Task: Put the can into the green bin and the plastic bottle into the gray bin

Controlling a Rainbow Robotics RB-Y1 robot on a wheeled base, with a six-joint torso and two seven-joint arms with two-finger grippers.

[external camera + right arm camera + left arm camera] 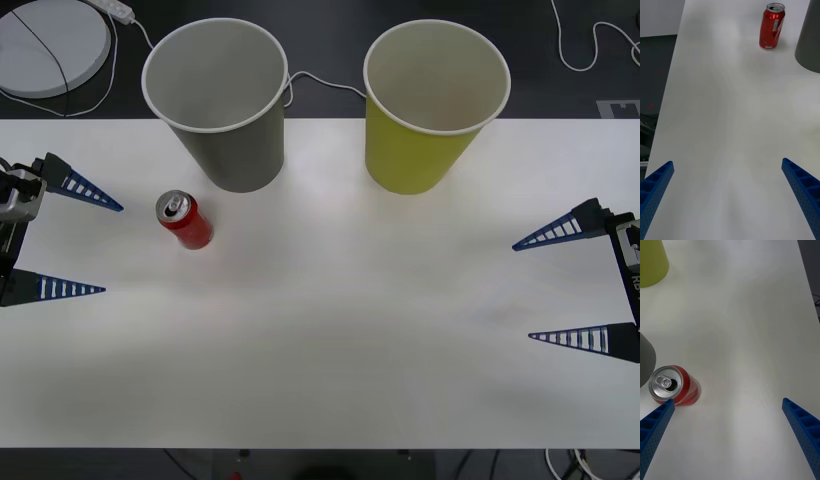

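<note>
The red can [184, 220] stands upright on the white table, just in front of the gray bin [225, 110] at the back left. To the right of that bin stands the green bin [430, 110]. My left gripper [113, 250] is open near the table's left edge, a short way left of the can. In the left wrist view the can [675, 386] sits close to one fingertip of the left gripper [728, 403], apart from it. My right gripper [522, 292] is open at the right edge, far from the can [771, 26]. The plastic bottle is out of view.
The white table [330, 340] spreads wide between both arms. Behind it lie a round white disc [50, 45] at the back left and thin white cables [320, 82] on the dark floor. In the wrist views the gray bin [810, 37] and the green bin [651, 260] show at the edges.
</note>
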